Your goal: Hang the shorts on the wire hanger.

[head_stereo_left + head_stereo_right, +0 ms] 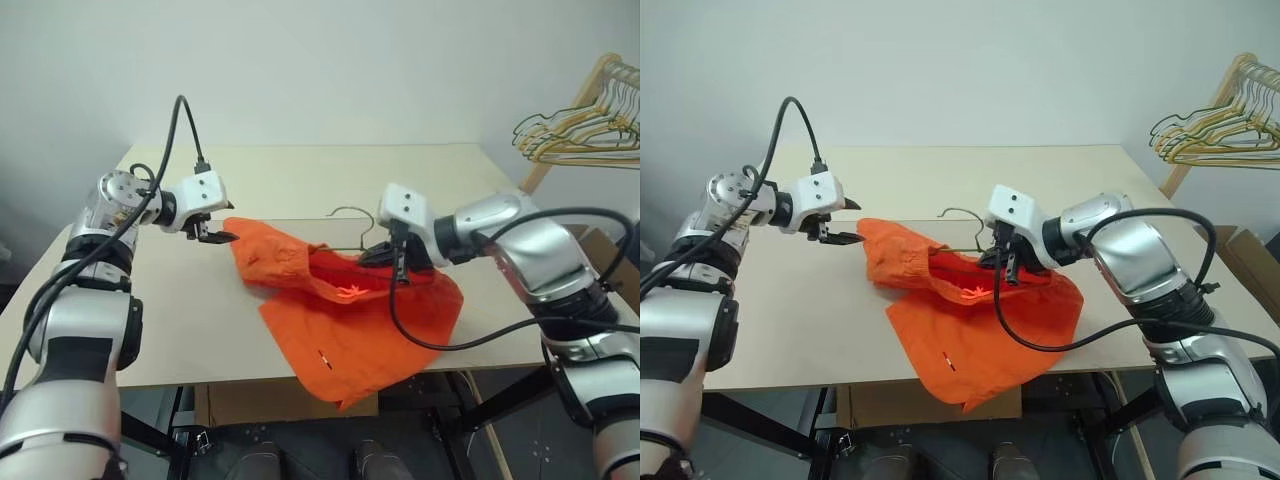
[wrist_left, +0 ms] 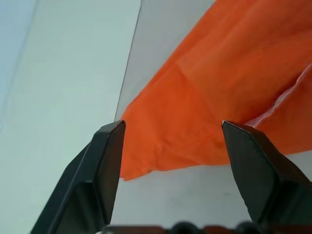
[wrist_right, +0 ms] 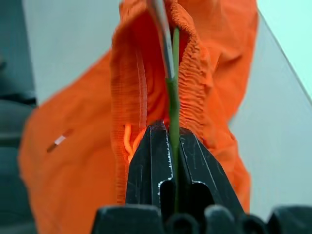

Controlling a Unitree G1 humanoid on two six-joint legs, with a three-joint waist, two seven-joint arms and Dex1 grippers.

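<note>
The orange shorts (image 1: 345, 320) lie crumpled on the table (image 1: 180, 310), one part hanging over the front edge. The wire hanger (image 3: 171, 92) runs into the gathered waistband, and its curled hook (image 1: 350, 212) sticks out behind the cloth. My right gripper (image 3: 168, 130) is shut on the hanger's wire just above the shorts (image 3: 78, 185), near their middle. My left gripper (image 1: 216, 236) is open at the shorts' left corner, with the cloth's edge (image 2: 146, 161) lying just past its black fingers (image 2: 105, 161).
A bunch of yellow and green hangers (image 1: 580, 125) hangs on a wooden rack at the far right, beyond the table. A cardboard box (image 1: 290, 402) sits under the table's front edge. Bare tabletop lies to the left and behind the shorts.
</note>
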